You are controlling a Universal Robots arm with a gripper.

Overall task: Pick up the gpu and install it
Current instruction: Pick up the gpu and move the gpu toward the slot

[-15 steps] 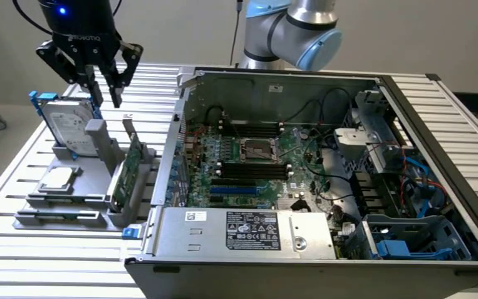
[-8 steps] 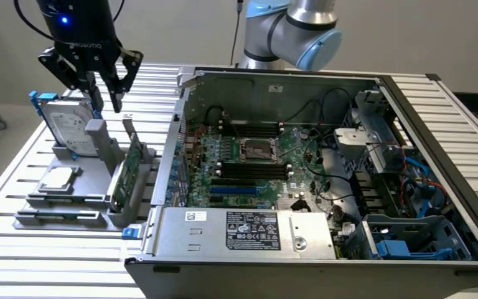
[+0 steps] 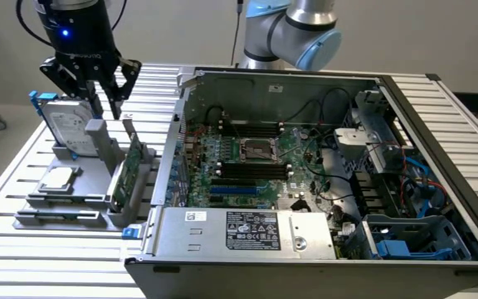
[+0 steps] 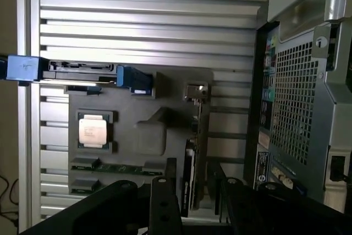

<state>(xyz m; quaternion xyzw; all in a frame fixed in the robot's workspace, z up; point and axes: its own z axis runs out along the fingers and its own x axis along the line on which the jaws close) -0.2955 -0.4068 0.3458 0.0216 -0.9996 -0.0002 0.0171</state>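
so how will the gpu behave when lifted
Probably stiff: the gpu is a flat circuit board. Standing on edge in the grey holder, it could tip if nudged sideways. Likely fragile, since its green board face is bare.

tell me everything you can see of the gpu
The gpu is a thin card standing on edge in a slot of the grey holder beside the open computer case. Its green circuit board face shows; a silver bracket caps one end. The open end effector hangs above, not touching it.

gpu [image 3: 122, 173] upright in holder [image 3: 56, 218], just beside computer case [image 3: 264, 78]
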